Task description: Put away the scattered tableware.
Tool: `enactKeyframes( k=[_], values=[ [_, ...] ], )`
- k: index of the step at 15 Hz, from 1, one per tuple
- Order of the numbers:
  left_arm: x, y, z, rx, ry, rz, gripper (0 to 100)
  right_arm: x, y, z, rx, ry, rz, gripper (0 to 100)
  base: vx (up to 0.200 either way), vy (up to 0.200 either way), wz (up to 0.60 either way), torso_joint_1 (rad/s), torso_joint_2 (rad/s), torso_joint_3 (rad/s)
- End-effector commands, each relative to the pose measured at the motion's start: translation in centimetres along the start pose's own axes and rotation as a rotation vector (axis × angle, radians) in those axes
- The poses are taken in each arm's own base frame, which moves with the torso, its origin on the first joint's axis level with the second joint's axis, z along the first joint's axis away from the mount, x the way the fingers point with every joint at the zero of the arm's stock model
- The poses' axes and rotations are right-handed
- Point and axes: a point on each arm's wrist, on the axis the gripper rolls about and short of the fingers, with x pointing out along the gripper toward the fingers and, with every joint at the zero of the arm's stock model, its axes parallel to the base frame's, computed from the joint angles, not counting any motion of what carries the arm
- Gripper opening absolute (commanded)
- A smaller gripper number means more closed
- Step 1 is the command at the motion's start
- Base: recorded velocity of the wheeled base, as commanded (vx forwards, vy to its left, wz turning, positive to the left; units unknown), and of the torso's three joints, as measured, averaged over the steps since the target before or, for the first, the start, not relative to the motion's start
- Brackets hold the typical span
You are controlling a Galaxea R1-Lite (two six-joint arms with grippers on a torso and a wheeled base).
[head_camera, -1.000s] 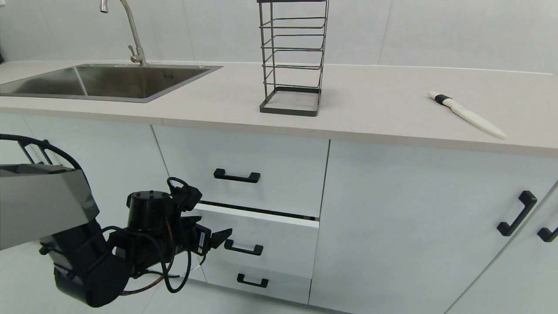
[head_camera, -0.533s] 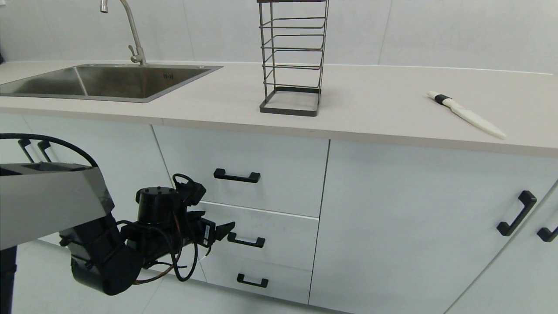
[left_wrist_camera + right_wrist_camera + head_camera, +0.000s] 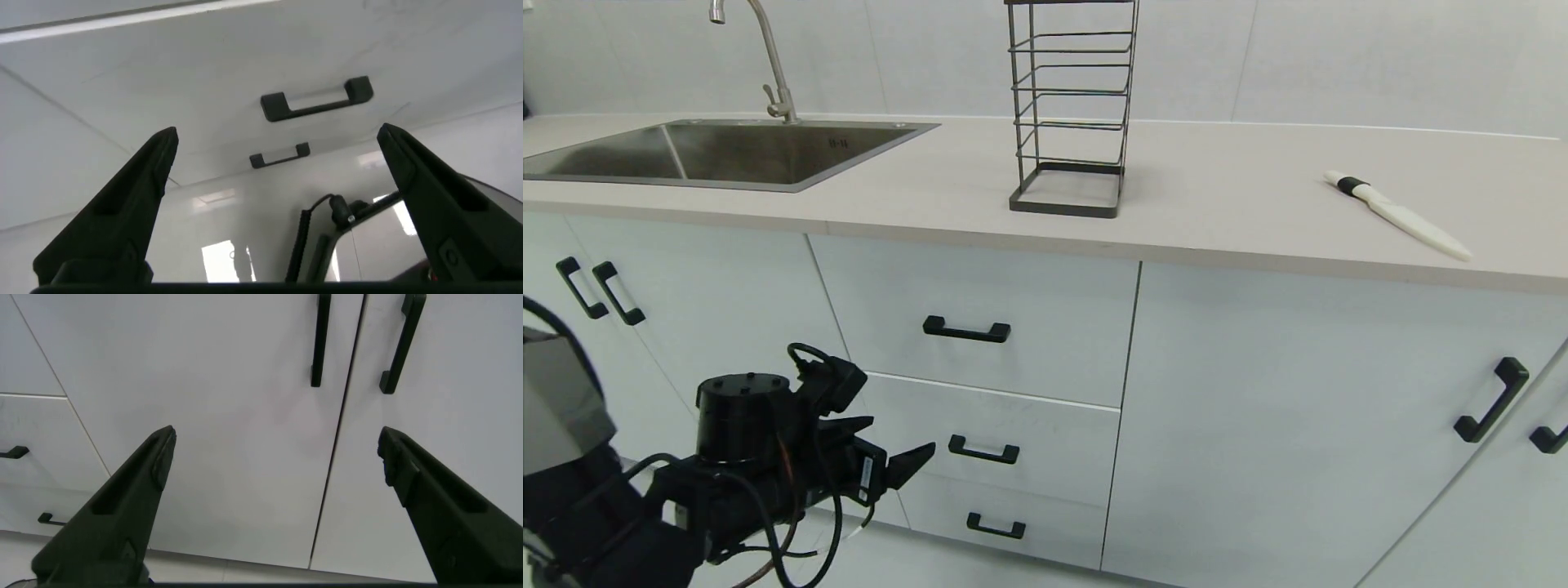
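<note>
Well, the pale countertop point(image 3: 1225, 220) runs right across my head view, above a bank of white cabinets point(image 3: 1258, 408). A steel sink point(image 3: 735, 151) is set into its left end, with a curved faucet point(image 3: 768, 61) behind it. Near the middle of the counter a tall dark wire rack point(image 3: 1070, 106) stands upright with nothing on its rungs.

Below the counter, my left gripper point(image 3: 278, 132) hangs low in front of the stack of three drawers. Its fingers are spread wide and hold nothing. It points at the middle drawer point(image 3: 1013, 433), near that drawer's black handle point(image 3: 983, 450) but not touching it. All three drawer fronts sit flush and shut.

My right gripper point(image 3: 278, 433) is also wide open and empty, facing a pair of cabinet doors with vertical black handles point(image 3: 321, 339).

The one piece of tableware I can see is a white knife point(image 3: 1401, 216) with a black band. It lies flat at the right end of the counter, well apart from the rack and close to the front edge.
</note>
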Motion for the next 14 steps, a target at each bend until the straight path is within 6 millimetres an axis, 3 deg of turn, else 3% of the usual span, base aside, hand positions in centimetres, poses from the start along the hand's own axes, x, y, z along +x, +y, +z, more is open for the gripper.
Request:
enactKeyframes(
  k=[1,4,8,9,12,14],
  values=[
    [-3.9,-0.8,0.6,0.016,-0.077,0.003,100,0.0,0.0,0.0,0.0,0.001,-0.001,100,0.0,0.0,0.0,0.0,0.0,0.0],
    [-8.8,-1.8,0.9,0.044,-0.207,0.01,100,0.0,0.0,0.0,0.0,0.001,-0.001,100,0.0,0.0,0.0,0.0,0.0,0.0],
    [-13.5,-2.6,0.5,0.051,-0.338,0.032,100,0.0,0.0,0.0,0.001,0.0,-0.001,100,0.0,0.0,0.0,0.0,0.0,0.0],
    [-15.7,-2.8,0.2,0.041,-0.399,0.06,100,0.0,0.0,0.0,0.001,0.0,-0.001,100,0.0,0.0,0.0,0.0,0.0,0.0],
    [-20.2,-3.6,-2.1,0.033,-0.482,0.144,100,0.0,0.0,0.0,0.001,0.0,-0.001,100,0.0,0.0,0.0,0.0,0.0,0.0],
    [-21.8,-4.3,-4.2,0.024,-0.492,0.17,100,0.0,0.0,0.0,0.001,0.0,-0.001,100,0.0,0.0,0.0,0.0,0.0,0.0]
  ],
)
